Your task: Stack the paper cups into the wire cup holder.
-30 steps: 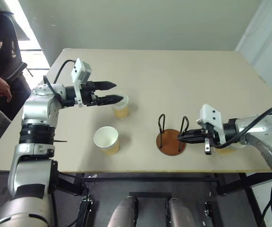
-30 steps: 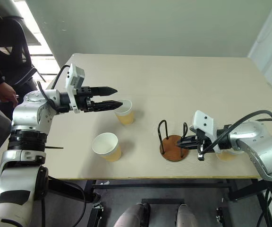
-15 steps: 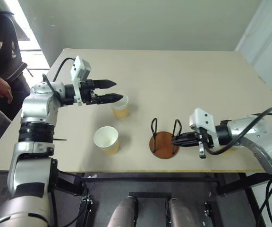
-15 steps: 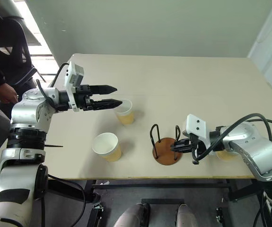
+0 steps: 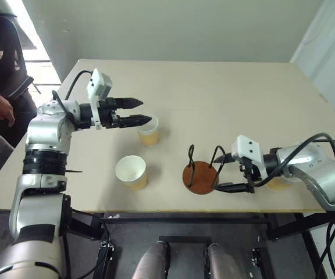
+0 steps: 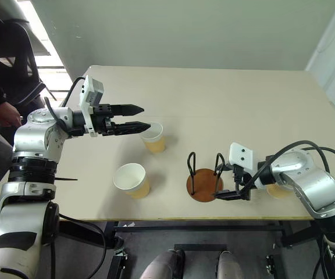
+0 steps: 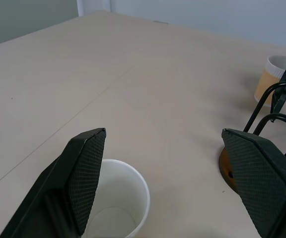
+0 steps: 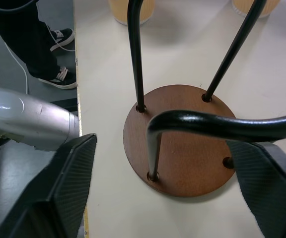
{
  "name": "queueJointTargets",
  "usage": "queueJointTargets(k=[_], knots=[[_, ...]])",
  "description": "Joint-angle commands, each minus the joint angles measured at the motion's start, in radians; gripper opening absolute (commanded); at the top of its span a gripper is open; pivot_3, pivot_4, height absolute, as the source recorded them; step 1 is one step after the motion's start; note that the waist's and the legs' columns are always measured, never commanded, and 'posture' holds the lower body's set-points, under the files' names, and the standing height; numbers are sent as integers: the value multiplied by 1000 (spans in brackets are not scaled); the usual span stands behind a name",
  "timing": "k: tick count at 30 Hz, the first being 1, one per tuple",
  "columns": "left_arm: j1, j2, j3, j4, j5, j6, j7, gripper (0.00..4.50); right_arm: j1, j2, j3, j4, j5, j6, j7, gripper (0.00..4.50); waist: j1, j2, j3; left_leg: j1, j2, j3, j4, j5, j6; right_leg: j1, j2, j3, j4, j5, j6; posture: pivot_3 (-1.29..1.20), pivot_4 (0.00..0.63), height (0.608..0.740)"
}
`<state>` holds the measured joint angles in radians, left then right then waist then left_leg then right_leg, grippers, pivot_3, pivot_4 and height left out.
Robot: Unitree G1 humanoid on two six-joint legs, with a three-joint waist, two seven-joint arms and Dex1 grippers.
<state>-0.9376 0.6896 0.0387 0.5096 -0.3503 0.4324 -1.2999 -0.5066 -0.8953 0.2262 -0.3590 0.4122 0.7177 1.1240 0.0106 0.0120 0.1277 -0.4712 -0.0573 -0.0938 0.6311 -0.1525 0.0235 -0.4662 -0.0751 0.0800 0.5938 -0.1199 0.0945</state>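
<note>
The wire cup holder stands near the front edge of the beige table, right of the middle. It is a round reddish-brown disc with two black wire loops rising from holes in it; no cup sits in it. In the right wrist view the disc looks like smooth wood, and one loop arches low across the picture while two other wire legs rise straight up.

The right gripper points left at the holder, its two black fingers spread wide, one on each side of the nearer loop, not pinching it.

Three paper cups are on the table, all upright and open at the top. One stands near the front edge, left of the holder and well apart from it: tan-orange outside, white inside, with a rolled white rim. A second stands further back, and its wall looks faintly ribbed. The third is at the right, mostly hidden behind the right arm.

The left gripper is held above the table, pointing right, its fingers apart and its tips over the rim of the second cup. In the left wrist view that cup's white inside shows between the fingers.

A person's hand shows at the left, off the table.
</note>
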Motion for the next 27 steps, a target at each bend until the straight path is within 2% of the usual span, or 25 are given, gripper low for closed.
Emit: queueJointTargets(k=[1,7,14,19,23,27], knots=[[-33,7,9,2,4,-21,1,4023,-13,-32,-91,-29,56,49,9,4010,1,0,0,0,0,0,0,0,0,0,0,0,0,0,0,0,150,740],[-44,-4,5,17,6,-30,-1,4023,-21,-84,-163,-59,116,110,16,4010,1,0,0,0,0,0,0,-1,-2,0,0,0,0,0,0,0,150,740],[-55,0,-2,34,15,-48,-8,4023,-99,-146,-254,-39,156,140,12,4010,1,0,0,0,0,0,0,-2,-3,0,0,0,0,-1,0,0,150,740],[-70,13,2,42,48,-81,31,4023,-200,-130,-319,4,167,133,-42,4010,0,0,0,0,0,0,0,-4,-6,0,0,0,0,-1,0,0,150,740],[-57,49,-45,-21,119,-162,26,4023,-260,-126,-357,1,194,147,-72,4010,0,0,0,0,0,0,-1,0,1,-1,0,0,0,-1,0,0,150,740],[-69,104,-147,-32,290,-348,55,4023,-277,-150,-377,-13,230,169,-66,4010,1,0,0,-1,0,0,-1,-1,2,-1,0,1,0,-3,0,0,150,740]])
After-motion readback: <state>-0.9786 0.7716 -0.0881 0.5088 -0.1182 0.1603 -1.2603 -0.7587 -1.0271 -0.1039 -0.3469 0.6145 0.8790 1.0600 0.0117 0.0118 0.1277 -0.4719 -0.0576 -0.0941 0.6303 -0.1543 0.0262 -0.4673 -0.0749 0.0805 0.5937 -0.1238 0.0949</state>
